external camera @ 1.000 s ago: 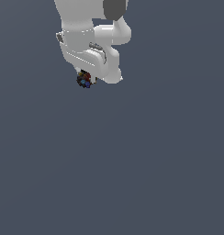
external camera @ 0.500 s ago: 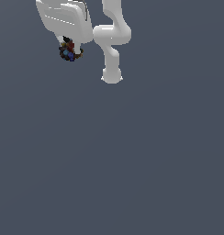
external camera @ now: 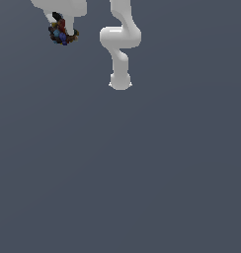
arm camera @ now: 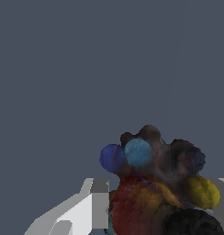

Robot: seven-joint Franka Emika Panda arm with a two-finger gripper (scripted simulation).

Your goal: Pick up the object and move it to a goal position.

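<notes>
Object [external camera: 61, 32], dark mottled lump, clamped in white end effector [external camera: 63, 34]; plain flat grey-blue surface [external camera: 142, 173] all around, featureless

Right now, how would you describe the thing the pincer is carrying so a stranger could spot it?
Find the white robot arm at the top of the exterior view, then look toward the exterior view's left where its pincer hangs. Between the fingers sits the object, a small bumpy dark lump mottled red, blue and yellow, the only coloured thing against plain grey.

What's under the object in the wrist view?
Only flat grey ground shows beyond the object, held by the tool. Ground directly behind the lump is covered.
</notes>
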